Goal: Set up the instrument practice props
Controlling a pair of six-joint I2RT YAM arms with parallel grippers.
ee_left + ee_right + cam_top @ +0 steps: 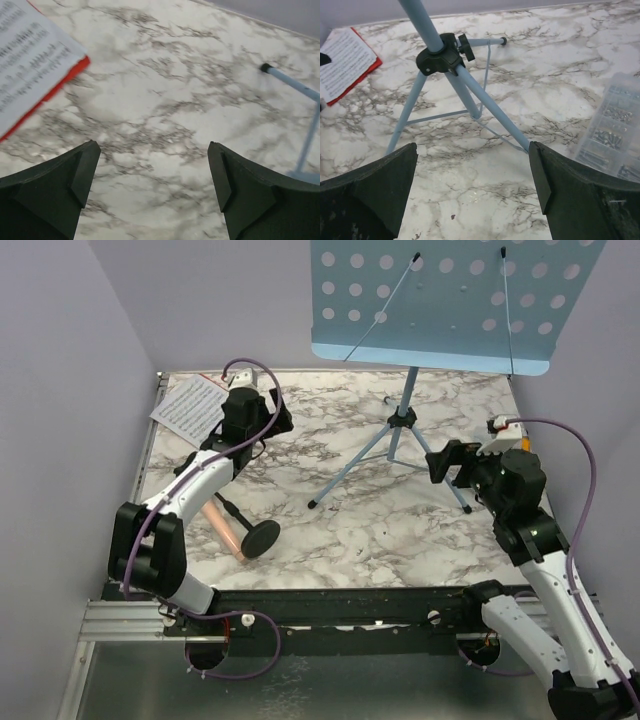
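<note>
The left pincer [152, 160] is spread wide with nothing between its fingers. It hangs over bare marble near the far left corner of the table [380, 530]. The right pincer [472, 160] is spread and empty too, and it faces the legs of the music stand [405, 405] from the right.

The music stand is upright toward the back of the table, a little right of the middle. It is light blue, with a wide tray full of round holes at the top and two thin wire arms lying across the tray. Below that are a slim pole and three legs splayed from a black collar with a knob. The legs that show end in black caps.

The sheet music [188, 405], white paper printed with staves, lies flat in the far left corner. It rests on a red sheet [70, 75] whose edge shows along one side.

The microphone [222, 525] is black and lies toppled at the near left, with its black round base [260, 538] toward the middle. The left arm passes over it and hides part of it from above.

A clear box [615, 127] with compartments of small metal parts sits just right of the stand's nearest leg, close to the right pincer.
</note>
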